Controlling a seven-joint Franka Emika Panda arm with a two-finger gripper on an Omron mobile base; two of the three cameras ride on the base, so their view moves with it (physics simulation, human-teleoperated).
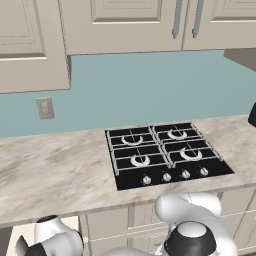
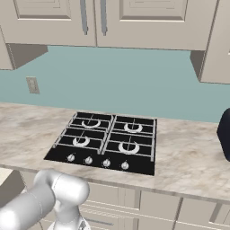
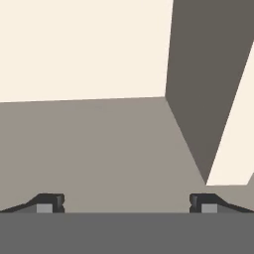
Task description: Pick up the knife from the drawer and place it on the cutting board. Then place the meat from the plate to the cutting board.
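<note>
A marble counter [image 1: 55, 170] with a hob [image 1: 165, 152] is faced. The gripper [image 3: 126, 203] is spread wide, nothing held; it should be lowered squarely over the knife once found.

Countertop [image 1: 55, 170]: polished stone look, beige marble veining, smooth. Cooktop [image 1: 165, 155]: glossy black glass-like plate, light silver-grey matt metal grates, shiny silver metal burner rings [image 2: 129, 148] and knobs [image 1: 166, 177]. Backsplash [image 2: 126, 85]: flat matt pale teal, smooth, no tile lines. Upper cabinets [image 2: 143, 22]: cream-beige matt painted panels, brushed grey metal bar handles [image 1: 176, 20]. Lower cabinet fronts [image 2: 148, 202]: same cream matt finish. Wall outlet [image 1: 45, 108]: grey matt plastic look. Robot arm [image 2: 49, 197]: glossy white plastic-like shell with soft highlights, glossy black joint cap [image 1: 191, 242]. Fingertips [image 3: 49, 203]: dark matt, with grey pads. Beyond them plain matt cream and grey-brown flat surfaces, untextured.
</note>
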